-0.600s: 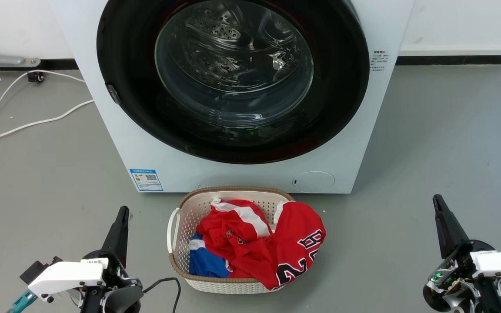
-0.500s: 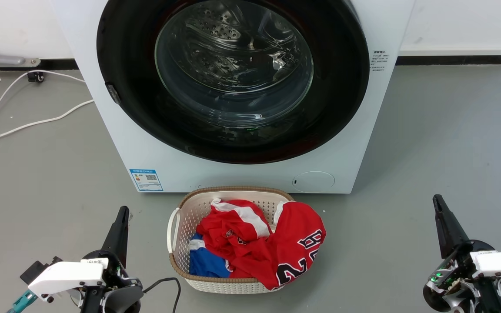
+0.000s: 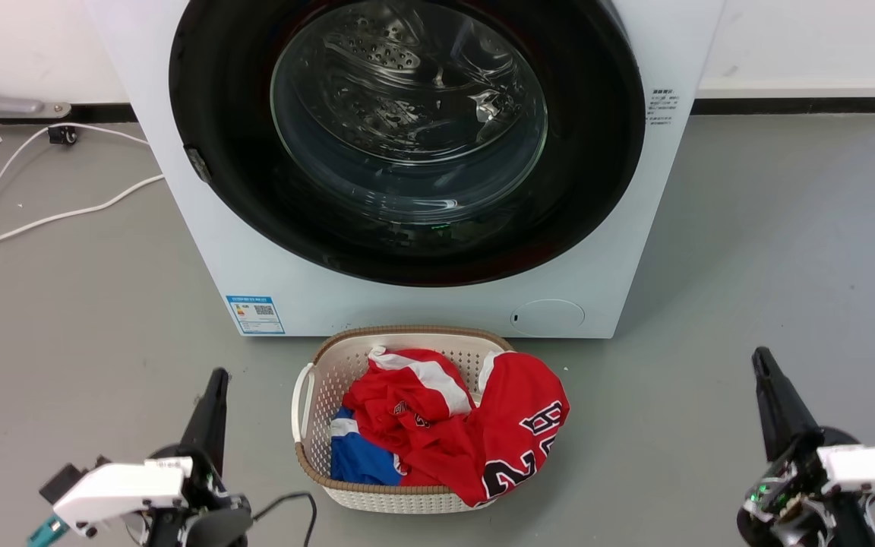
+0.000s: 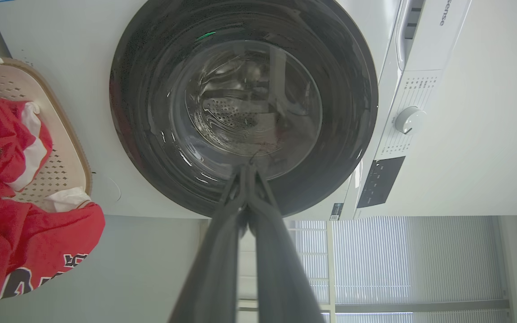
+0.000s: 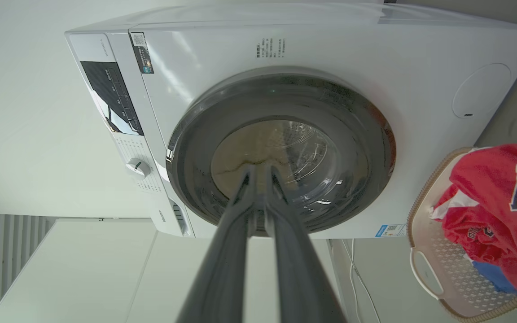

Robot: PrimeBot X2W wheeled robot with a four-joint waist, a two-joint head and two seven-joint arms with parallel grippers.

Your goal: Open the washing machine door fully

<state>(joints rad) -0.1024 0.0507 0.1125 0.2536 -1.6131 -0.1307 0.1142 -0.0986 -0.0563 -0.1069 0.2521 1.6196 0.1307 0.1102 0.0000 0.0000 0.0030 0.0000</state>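
Directly ahead of you, up the head view from both grippers, the washing machine door [image 3: 407, 137] is closed against the front of the washing machine [image 3: 422, 308]. The task has not begun.

1. The left gripper [image 3: 217, 380] sits at the lower left and the right gripper [image 3: 761, 361] at the lower right. Both are well apart from the door.
2. Each gripper has its fingers drawn together and holds nothing. In the right wrist view, the very tips stand slightly parted.
3. Both grippers point toward the machine. In each wrist view, the fingers aim at the glass bowl.
4. A small grey tab [image 3: 196, 163] sits on the left edge of the black rim. It is probably the catch side, which would make the left arm the nearer one for the pull.
5. The laundry basket [image 3: 308, 395] lies on the floor between the grippers, just in front of the machine. Route your reach over or beside it.
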